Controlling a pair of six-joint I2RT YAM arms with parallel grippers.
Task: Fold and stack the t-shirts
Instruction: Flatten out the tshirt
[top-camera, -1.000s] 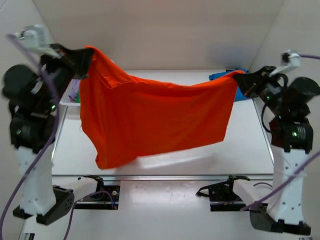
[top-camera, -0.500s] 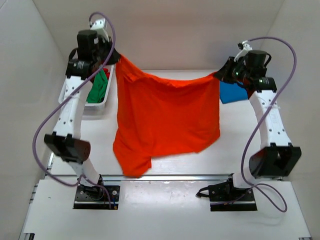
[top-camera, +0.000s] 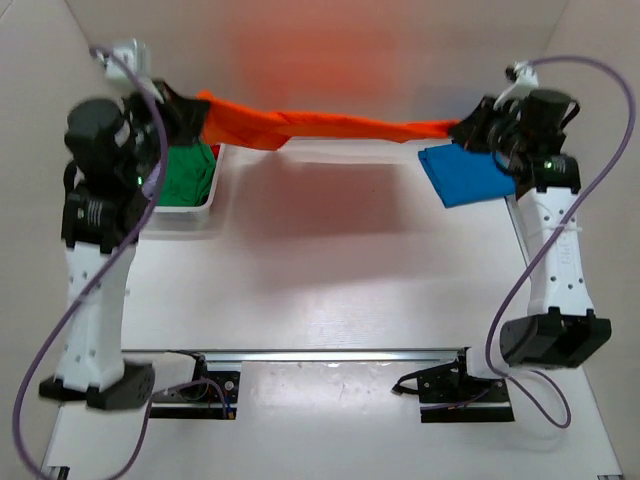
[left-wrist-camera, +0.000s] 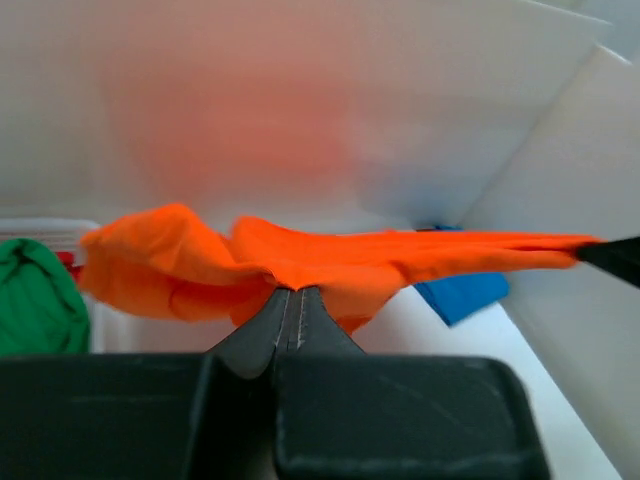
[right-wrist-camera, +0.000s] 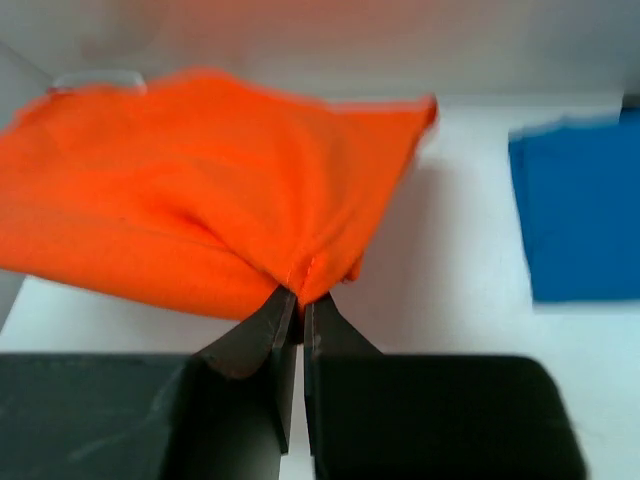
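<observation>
The orange t-shirt (top-camera: 330, 125) is suspended clear of the table (top-camera: 330, 270), drawn out as a narrow band whose long axis runs left to right above the far edge. The left gripper (top-camera: 190, 110) is clamped on the band's left end, above the basket (top-camera: 190, 215) at the far left corner, which holds a green t-shirt (top-camera: 185, 172). The right gripper (top-camera: 470, 128) is clamped on the right end, just beyond the blue t-shirt (top-camera: 465, 175) lying flat near the far right corner. Each arm controls one end, so neither is nearer. Laying the shirt flat will likely require both arms to travel together toward the near edge, keeping the band parallel to it.
</observation>
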